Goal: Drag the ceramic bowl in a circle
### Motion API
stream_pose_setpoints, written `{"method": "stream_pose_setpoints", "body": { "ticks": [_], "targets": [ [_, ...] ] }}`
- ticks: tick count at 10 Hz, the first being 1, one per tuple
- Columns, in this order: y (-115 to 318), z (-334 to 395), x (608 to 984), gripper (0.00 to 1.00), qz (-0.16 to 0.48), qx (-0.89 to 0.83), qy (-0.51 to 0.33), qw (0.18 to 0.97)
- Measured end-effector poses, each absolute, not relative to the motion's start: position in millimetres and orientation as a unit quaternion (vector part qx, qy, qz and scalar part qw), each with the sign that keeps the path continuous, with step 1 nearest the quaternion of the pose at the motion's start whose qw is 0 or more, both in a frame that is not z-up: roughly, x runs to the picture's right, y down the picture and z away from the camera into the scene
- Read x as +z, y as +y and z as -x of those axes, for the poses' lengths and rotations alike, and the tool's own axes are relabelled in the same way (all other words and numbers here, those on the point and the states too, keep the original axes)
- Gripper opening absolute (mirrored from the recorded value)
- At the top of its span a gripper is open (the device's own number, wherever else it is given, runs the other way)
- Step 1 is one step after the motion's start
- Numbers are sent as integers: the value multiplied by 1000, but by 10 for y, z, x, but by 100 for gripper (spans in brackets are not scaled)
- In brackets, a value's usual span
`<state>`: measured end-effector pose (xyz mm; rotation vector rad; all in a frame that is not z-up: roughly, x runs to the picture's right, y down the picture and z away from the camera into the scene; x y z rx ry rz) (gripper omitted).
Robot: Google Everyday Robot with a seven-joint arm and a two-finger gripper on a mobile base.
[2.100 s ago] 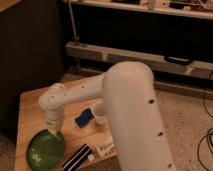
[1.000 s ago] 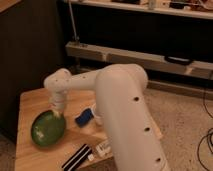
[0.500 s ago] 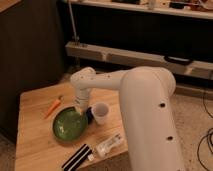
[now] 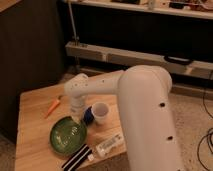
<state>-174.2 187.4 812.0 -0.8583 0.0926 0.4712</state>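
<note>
Ceramic bowl (image 4: 67,135) sits in the lower left of the frame on the wooden worktop (image 4: 32,125). It's glossy green, wide and shallow, and looks more like a plate tbh. The robot's claw (image 4: 76,119) is down at the bowl's upper right rim, on the end of the big white arm (image 4: 145,100) that fills the right half of the shot. The claw is pinched on the rim. Just right of the claw a small white cup (image 4: 100,112) stands upright, with something blue (image 4: 88,116) tucked between it and the bowl. An orange carrot (image 4: 53,105) lies up and left of the bowl, apart from it. Below the cup a white bottle (image 4: 110,145) lies on its side, and a black striped packet (image 4: 77,159) sits near the bottom edge, just beside the bowl's lower right.
</note>
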Motion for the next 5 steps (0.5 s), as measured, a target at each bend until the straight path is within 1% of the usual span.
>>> {"method": "stream_pose_setpoints", "body": {
  "ticks": [3,5],
  "targets": [
    [2311,2183,7701,7,413,178,32,893],
    [2465,2612,7494,7,411,152,12,899]
  ]
}}
